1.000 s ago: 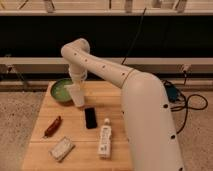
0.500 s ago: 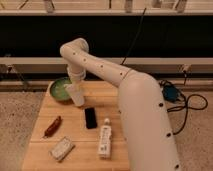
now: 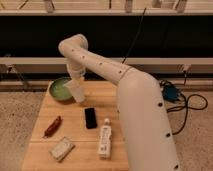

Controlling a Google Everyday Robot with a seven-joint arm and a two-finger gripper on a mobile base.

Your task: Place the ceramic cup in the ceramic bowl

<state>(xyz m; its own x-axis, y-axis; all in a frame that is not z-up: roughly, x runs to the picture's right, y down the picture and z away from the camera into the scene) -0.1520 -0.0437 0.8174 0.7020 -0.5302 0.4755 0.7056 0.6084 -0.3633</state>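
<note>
The ceramic bowl [image 3: 59, 90] is round, shallow and green, and sits at the back left of the wooden table [image 3: 125, 92]. The ceramic cup [image 3: 77, 93] is small, pale and tapered. It hangs slightly tilted just right of the bowl's rim, above the table top. My gripper [image 3: 77, 83] comes down from the white arm and is shut on the cup's upper part. The cup's rim is hidden by the gripper.
A black phone [image 3: 90, 118] lies mid-table. A white bottle [image 3: 104, 138] lies in front of it. A red-brown object [image 3: 52, 126] and a pale packet [image 3: 62, 148] lie at the front left. The arm's white body [image 3: 145, 125] covers the table's right side.
The gripper with the cup has shifted slightly left and up, closer to the bowl's rim. The other objects have not moved.
</note>
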